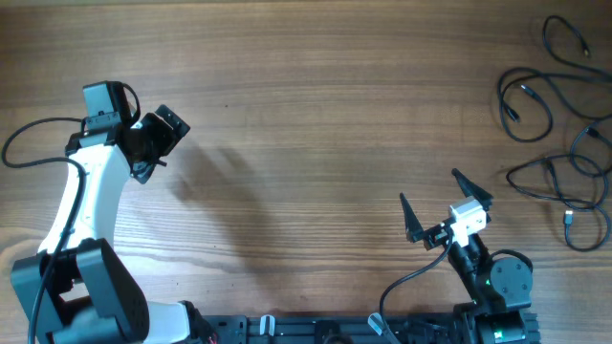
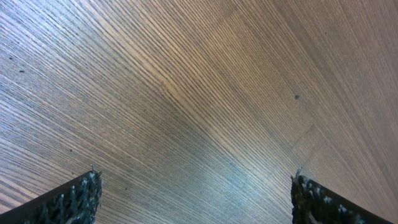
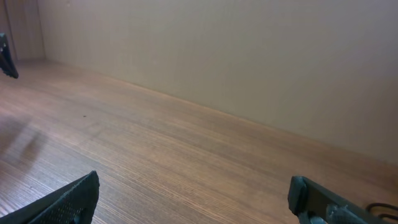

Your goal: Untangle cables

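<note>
Showed loose black cables (image 1: 548, 167) sprawled twelve-to-six along the table's (image 1: 316, 115) three o'clock edge, at two o'clock from the nearer right gripper (image 1: 428, 185); showed it and the left gripper (image 1: 158, 143) spread wide, empty.

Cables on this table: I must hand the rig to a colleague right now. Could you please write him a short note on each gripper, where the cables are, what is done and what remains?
Left gripper: open, empty, over bare wood on the left side of the table.
Right gripper: open, empty, near the front edge, short of the cables.
Cables: loose overlapping loops at the table's far right; neither gripper touches them.
Done: nothing that shows; the loops cross one another.
To do: all the separating. The right arm is nearer, so it probably starts.
</note>
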`<action>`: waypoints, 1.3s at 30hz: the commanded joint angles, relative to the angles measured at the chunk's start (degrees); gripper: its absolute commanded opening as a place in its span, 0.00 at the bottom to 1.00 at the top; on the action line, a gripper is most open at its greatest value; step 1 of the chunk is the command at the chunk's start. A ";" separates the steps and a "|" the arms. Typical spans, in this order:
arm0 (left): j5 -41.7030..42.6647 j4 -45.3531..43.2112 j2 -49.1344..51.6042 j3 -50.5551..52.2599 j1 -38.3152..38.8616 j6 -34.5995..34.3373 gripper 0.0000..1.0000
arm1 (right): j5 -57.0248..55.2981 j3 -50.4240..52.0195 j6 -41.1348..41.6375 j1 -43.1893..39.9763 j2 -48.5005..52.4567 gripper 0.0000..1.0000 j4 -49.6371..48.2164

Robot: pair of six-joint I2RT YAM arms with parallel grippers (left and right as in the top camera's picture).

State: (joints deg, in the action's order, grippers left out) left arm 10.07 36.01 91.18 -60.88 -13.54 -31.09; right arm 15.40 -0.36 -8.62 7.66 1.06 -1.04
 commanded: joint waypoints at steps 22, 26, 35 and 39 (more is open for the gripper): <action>-25.53 -4.17 -31.36 10.69 19.65 1.16 1.00 | 0.94 0.07 1.16 -0.24 -0.26 1.00 -0.26; -20.02 -15.08 -50.47 24.87 19.65 15.39 1.00 | 0.94 0.07 1.14 -0.24 -0.26 1.00 -0.24; -15.87 -24.76 -80.26 45.05 19.65 35.41 1.00 | 0.94 0.07 1.16 -0.24 -0.26 1.00 -0.24; -15.87 -25.57 -87.71 50.99 18.64 35.43 1.00 | 0.94 0.07 1.16 -0.24 -0.26 1.00 -0.24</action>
State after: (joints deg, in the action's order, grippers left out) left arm -6.48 10.87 7.88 -13.52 5.93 2.39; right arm 15.40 -0.36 -8.16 7.66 1.21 -1.13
